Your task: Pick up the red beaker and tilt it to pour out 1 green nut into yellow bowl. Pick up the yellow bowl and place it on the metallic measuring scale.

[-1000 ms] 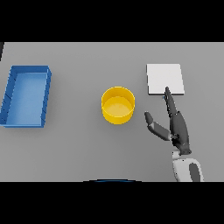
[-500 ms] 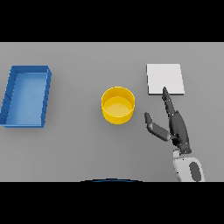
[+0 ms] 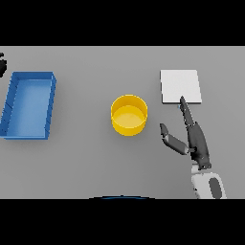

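Note:
The yellow bowl [image 3: 129, 115] stands upright near the table's middle, and I cannot make out anything inside it. The metallic scale [image 3: 180, 86] is a flat pale square to the bowl's right and further back. My right hand [image 3: 195, 139] lies open to the right of the bowl, not touching it. Its straight fingers point at the scale's near edge and its thumb is spread toward the bowl. A dark shape at the far left edge [image 3: 2, 64] may be my left hand. No red beaker shows in this view.
A blue tray [image 3: 51, 105] with low walls lies at the left, well apart from the bowl.

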You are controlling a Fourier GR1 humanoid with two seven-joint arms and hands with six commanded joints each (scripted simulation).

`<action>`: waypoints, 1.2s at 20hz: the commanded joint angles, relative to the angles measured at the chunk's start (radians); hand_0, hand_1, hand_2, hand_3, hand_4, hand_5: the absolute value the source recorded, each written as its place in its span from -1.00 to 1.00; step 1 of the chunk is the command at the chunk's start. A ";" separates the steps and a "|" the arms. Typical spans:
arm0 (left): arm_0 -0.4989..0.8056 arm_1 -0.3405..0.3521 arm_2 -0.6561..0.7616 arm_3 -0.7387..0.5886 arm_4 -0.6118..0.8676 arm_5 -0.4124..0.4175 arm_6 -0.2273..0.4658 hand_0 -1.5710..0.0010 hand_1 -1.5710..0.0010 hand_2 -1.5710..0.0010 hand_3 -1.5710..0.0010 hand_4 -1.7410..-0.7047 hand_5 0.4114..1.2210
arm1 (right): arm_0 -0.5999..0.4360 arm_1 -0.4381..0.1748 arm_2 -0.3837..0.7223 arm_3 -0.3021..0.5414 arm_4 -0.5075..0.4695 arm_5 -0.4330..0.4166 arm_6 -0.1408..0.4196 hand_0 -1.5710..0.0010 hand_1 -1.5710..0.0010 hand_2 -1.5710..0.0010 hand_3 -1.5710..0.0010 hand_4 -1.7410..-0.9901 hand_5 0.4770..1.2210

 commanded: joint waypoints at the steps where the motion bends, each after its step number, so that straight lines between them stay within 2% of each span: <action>1: 0.027 -0.001 -0.013 -0.028 0.008 0.025 0.017 -1.00 -1.00 -1.00 -0.77 -1.00 1.00 | -0.003 0.008 0.002 0.002 -0.006 0.001 -0.004 1.00 1.00 1.00 1.00 0.44 -0.42; 3: 0.071 0.001 -0.036 -0.079 0.032 0.061 0.036 -1.00 -1.00 -1.00 -0.76 -1.00 1.00 | -0.013 0.014 0.007 0.001 0.002 -0.005 0.006 1.00 1.00 1.00 1.00 0.48 -0.44; 5: 0.110 0.013 -0.054 -0.116 0.056 0.078 0.035 -1.00 -1.00 -1.00 -0.76 -1.00 0.64 | -0.009 0.013 0.008 -0.008 -0.004 0.000 0.001 1.00 1.00 1.00 1.00 0.52 -0.45; 7: 0.125 0.044 -0.073 -0.172 0.103 0.042 0.066 -1.00 -1.00 -1.00 -0.74 -0.99 0.34 | -0.009 0.008 0.004 -0.003 -0.008 0.005 0.014 1.00 1.00 1.00 1.00 0.53 -0.46; 8: 0.130 0.060 -0.095 -0.194 0.113 0.015 0.081 -1.00 -1.00 -1.00 -0.79 -0.85 0.18 | -0.002 0.009 0.004 -0.004 -0.009 0.005 0.009 1.00 1.00 1.00 1.00 0.53 -0.46; 9: 0.153 0.076 -0.102 -0.231 0.133 0.004 0.050 -1.00 -1.00 -1.00 -0.74 -0.52 0.03 | -0.009 0.012 0.005 -0.001 -0.005 0.000 0.012 1.00 1.00 1.00 1.00 0.53 -0.47; 10: 0.162 0.100 -0.118 -0.258 0.128 -0.038 0.027 -1.00 -0.97 -0.90 -0.58 -0.17 -0.11 | -0.014 0.010 0.006 -0.002 0.005 -0.007 0.018 1.00 1.00 1.00 1.00 0.54 -0.48; 11: 0.166 0.120 -0.121 -0.276 0.130 -0.081 0.000 -0.90 -0.76 -0.67 -0.40 0.13 -0.19 | 0.006 0.009 0.013 -0.011 0.007 -0.003 0.005 1.00 1.00 1.00 1.00 0.55 -0.48; 12: 0.181 0.127 -0.115 -0.293 0.156 -0.128 -0.035 -0.60 -0.41 -0.34 -0.13 0.37 -0.25 | 0.006 0.010 0.016 -0.007 0.010 -0.002 -0.004 1.00 1.00 1.00 1.00 0.55 -0.48; 13: 0.185 0.136 -0.113 -0.297 0.171 -0.165 -0.041 -0.28 -0.12 -0.07 0.10 0.56 -0.30 | -0.001 0.004 0.010 -0.016 0.003 0.000 0.011 1.00 1.00 1.00 1.00 0.54 -0.48; 14: 0.203 0.147 -0.111 -0.318 0.188 -0.188 -0.047 -0.02 0.10 0.15 0.28 0.68 -0.33 | -0.002 0.003 0.007 -0.018 -0.004 0.004 0.007 1.00 1.00 1.00 1.00 0.56 -0.47; 16: 0.192 0.165 -0.138 -0.314 0.155 -0.220 -0.036 0.35 0.42 0.45 0.54 0.85 -0.40 | -0.013 0.002 0.002 -0.003 -0.009 0.004 0.008 1.00 1.00 1.00 1.00 0.58 -0.45; 19: 0.173 0.143 -0.156 -0.266 0.117 -0.222 -0.046 0.67 0.71 0.72 0.76 0.93 -0.42 | 0.006 0.004 0.017 -0.025 -0.001 0.010 0.003 1.00 1.00 1.00 1.00 0.56 -0.43; 24: 0.158 0.115 -0.162 -0.238 0.079 -0.165 -0.063 0.89 0.90 0.91 0.92 1.00 -0.40 | 0.006 0.009 0.025 -0.020 0.027 -0.007 0.024 1.00 1.00 1.00 1.00 0.50 -0.46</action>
